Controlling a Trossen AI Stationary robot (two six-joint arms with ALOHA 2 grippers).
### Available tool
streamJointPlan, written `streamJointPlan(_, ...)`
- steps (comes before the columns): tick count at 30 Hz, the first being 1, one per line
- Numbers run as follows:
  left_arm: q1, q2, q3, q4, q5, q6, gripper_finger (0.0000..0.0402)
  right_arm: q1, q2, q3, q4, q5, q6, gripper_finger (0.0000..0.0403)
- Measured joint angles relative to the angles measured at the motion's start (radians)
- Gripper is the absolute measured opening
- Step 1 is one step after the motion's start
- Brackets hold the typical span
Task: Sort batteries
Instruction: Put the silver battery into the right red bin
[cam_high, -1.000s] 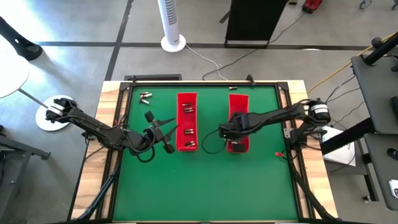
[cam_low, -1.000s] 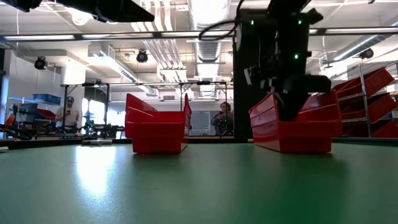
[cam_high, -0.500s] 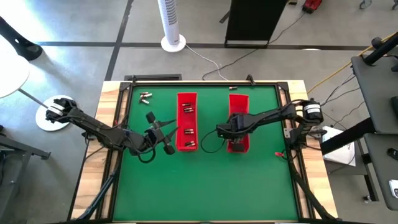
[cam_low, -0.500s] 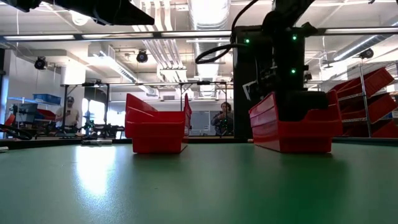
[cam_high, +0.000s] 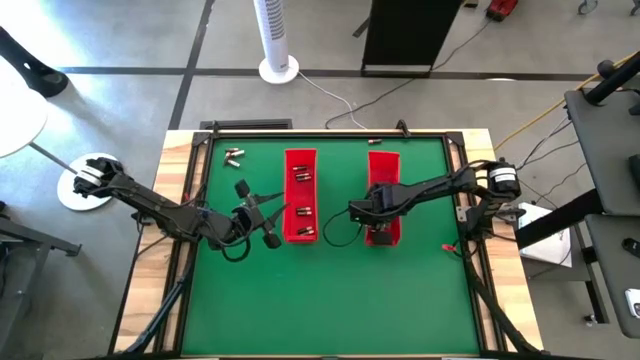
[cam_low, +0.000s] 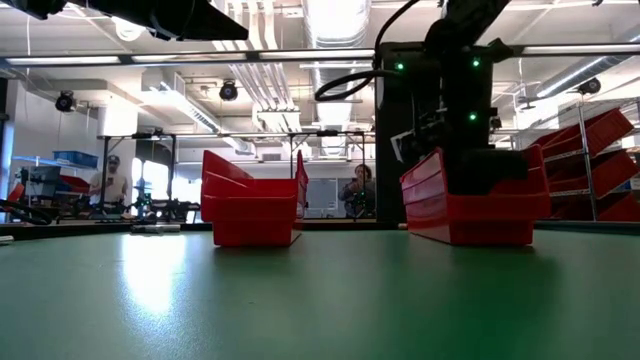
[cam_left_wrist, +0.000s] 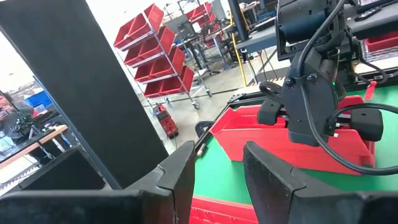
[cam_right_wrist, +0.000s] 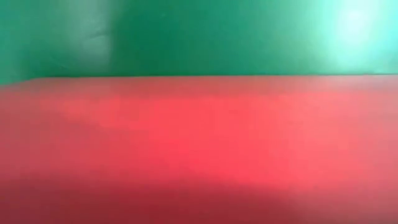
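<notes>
Two long red trays stand on the green table: the left tray (cam_high: 300, 195) holds several batteries (cam_high: 303, 211), and the right tray (cam_high: 383, 170) has my right gripper (cam_high: 378, 226) lowered into its near end, pointing down. In the low view the tray's wall (cam_low: 480, 215) hides that gripper's tip. My left gripper (cam_left_wrist: 217, 177) hovers level just left of the left tray (cam_left_wrist: 224, 208), open, with nothing between its fingers. A few loose batteries (cam_high: 233, 155) lie on the table at the far left, and one more battery (cam_high: 375, 142) lies near the far edge.
A raised dark frame (cam_high: 330, 133) borders the green table. A small red object (cam_high: 449, 248) lies near the right edge. Beyond the table, the low view shows shelves of red bins (cam_low: 590, 150) and people (cam_low: 360, 190) in the room. Bare green mat lies toward the near edge.
My right gripper has sunk from just above the right tray's rim down into the tray, behind its wall in the low view. The left arm and the trays have kept still.
</notes>
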Motion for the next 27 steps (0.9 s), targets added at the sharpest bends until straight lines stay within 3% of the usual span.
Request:
streamJointPlan(11,0.000,0.000,0.000,0.000,0.000,0.000,0.0116,0.000,0.000,-0.003,0.034,0.001,0.005,0.0051)
streamJointPlan(27,0.000,0.000,0.000,0.001,0.000,-0.015,0.0116,0.012,-0.009,0.032,-0.031,-0.001,0.027,0.0129)
